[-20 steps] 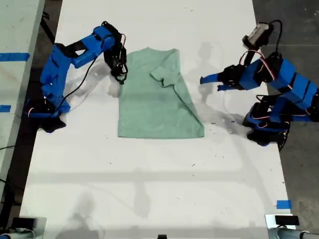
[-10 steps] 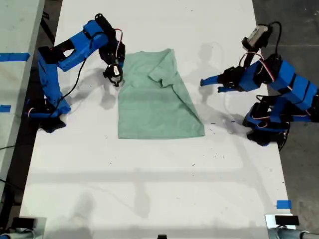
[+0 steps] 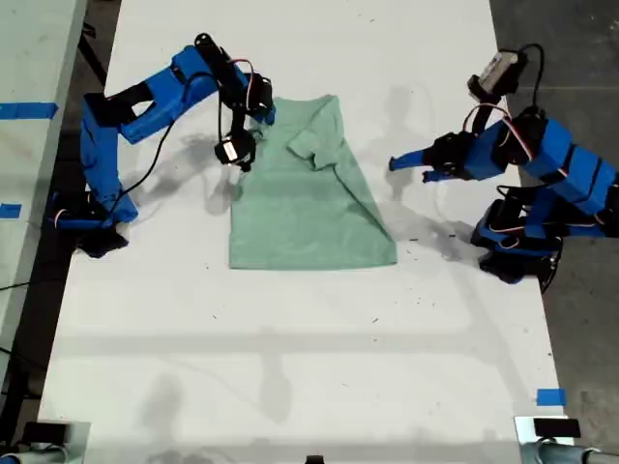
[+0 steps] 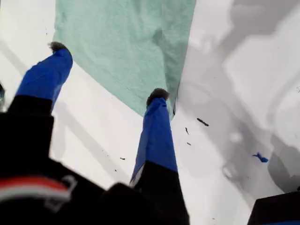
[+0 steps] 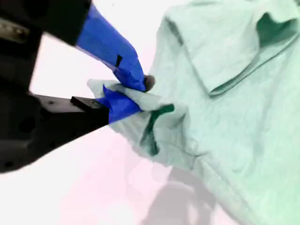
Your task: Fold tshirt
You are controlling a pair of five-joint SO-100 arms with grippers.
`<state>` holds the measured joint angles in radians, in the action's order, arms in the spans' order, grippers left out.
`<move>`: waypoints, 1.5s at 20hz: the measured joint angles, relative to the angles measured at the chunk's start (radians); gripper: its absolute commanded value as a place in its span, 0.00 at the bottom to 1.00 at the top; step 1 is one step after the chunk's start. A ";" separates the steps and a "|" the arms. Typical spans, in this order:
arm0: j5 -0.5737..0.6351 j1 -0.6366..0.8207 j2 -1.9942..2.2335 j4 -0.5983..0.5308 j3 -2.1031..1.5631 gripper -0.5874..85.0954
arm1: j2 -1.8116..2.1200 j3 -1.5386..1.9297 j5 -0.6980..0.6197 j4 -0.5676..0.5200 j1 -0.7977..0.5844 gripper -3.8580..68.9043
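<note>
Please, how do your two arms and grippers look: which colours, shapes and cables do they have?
Both arms are bright blue plastic segments with black motor blocks and thin dark cables. My first gripper has tapered blue fingers with dark tips. My second gripper has similar blue fingers on a black base.

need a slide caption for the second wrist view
My second gripper pinches a bunched edge of the mint tshirt above the white table.

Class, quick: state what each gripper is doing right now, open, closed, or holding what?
My first gripper: open, holding nothing, above the table near the tshirt.
My second gripper: closed on a fold of the tshirt's edge.
</note>
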<state>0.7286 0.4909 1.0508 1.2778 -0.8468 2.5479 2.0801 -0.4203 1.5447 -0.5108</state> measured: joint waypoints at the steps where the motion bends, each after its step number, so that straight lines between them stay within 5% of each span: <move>1: 0.018 -0.037 -0.051 -0.074 0.009 0.01 | 0.000 0.003 0.000 0.000 0.002 0.47; 6: 0.049 -0.146 -0.295 -0.353 0.058 0.03 | 0.000 0.012 0.006 -0.005 0.011 0.47; 8: 0.048 -0.138 -0.368 -0.376 0.064 0.20 | 0.000 0.012 0.009 -0.005 0.015 0.47; 10: 0.043 -0.120 -0.391 -0.376 0.106 0.17 | 0.000 0.012 0.012 -0.005 0.014 0.47; 20: 0.029 -0.052 -0.038 0.087 0.109 0.30 | 0.002 0.025 0.012 -0.005 0.015 0.47; 26: -0.092 -0.043 0.233 0.407 -0.077 0.31 | 0.002 0.025 0.012 -0.005 0.044 0.50; 30: -0.242 -0.176 0.476 0.307 -0.482 0.30 | -0.029 0.025 0.009 -0.005 0.097 0.51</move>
<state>0.4863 0.3145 1.5263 1.5846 -1.3284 2.5188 2.1046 -0.4111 1.5401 -0.4142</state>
